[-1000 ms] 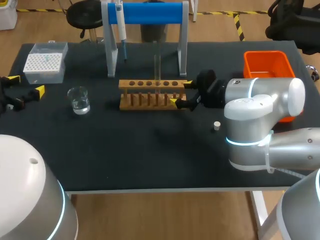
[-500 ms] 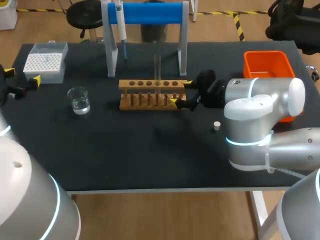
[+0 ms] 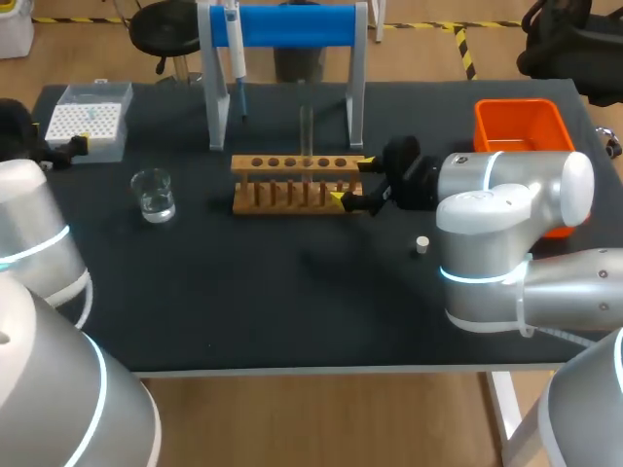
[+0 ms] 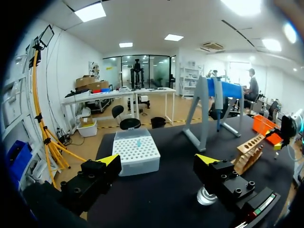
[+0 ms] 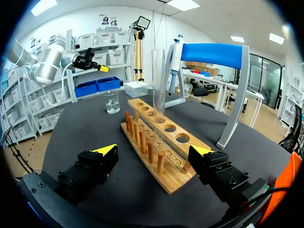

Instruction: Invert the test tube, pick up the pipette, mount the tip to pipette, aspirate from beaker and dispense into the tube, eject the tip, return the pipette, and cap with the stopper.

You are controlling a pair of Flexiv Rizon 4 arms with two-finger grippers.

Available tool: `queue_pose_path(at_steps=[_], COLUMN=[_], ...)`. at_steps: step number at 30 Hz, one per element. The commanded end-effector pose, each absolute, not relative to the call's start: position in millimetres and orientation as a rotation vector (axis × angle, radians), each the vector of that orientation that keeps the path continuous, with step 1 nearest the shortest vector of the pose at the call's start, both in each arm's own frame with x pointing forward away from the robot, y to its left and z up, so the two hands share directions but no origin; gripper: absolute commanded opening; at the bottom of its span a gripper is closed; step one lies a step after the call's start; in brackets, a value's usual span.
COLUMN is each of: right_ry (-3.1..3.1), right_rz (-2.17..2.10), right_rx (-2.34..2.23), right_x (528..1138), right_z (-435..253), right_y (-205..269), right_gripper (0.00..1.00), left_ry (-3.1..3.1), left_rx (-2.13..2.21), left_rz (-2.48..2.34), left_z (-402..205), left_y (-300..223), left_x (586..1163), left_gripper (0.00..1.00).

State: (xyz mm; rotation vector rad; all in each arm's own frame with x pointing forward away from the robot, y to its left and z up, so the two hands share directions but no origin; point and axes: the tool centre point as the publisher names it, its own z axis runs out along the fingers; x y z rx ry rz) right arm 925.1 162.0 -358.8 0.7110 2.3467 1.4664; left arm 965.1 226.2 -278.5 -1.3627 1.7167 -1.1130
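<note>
Around the main gear we've got a black table (image 3: 292, 311) with a wooden rack (image 3: 292, 185) sitting roughly mid-table, a row of holes along its top and a row of upright pegs on its near side. Just behind it, toward the far edge, we see a stand (image 3: 292, 24) with grey legs and a blue bar across the top. Over at the far right there's an orange bin (image 3: 516, 103), open side up
</note>
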Motion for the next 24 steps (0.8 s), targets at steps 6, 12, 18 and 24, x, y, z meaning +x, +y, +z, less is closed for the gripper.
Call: queue_pose_path(at_steps=[6, 12, 18, 24], right_ry=[2.345, 2.345, 2.345, 2.345], right_rz=[1.468, 1.468, 1.468, 1.468], right_rx=[0.710, 0.710, 0.710, 0.710], right_x=[924.8, 924.8, 924.8, 924.8], right_z=[-359.4, -359.4, -359.4, -359.4], right_y=[161.8, 161.8, 161.8, 161.8], right_gripper=[1.00, 1.00, 1.00, 1.00], left_ry=[1.629, 1.649, 1.671, 1.688], left_rx=[-1.442, -1.462, -1.478, -1.483], left_rz=[-0.958, -0.932, -0.917, -0.907], left_z=[-308.1, -319.4, -327.0, -330.1], left_y=[222.2, 225.0, 229.8, 231.9], left_x=[1022.8, 1037.1, 1047.0, 1054.5], left_gripper=[1.00, 1.00, 1.00, 1.00])
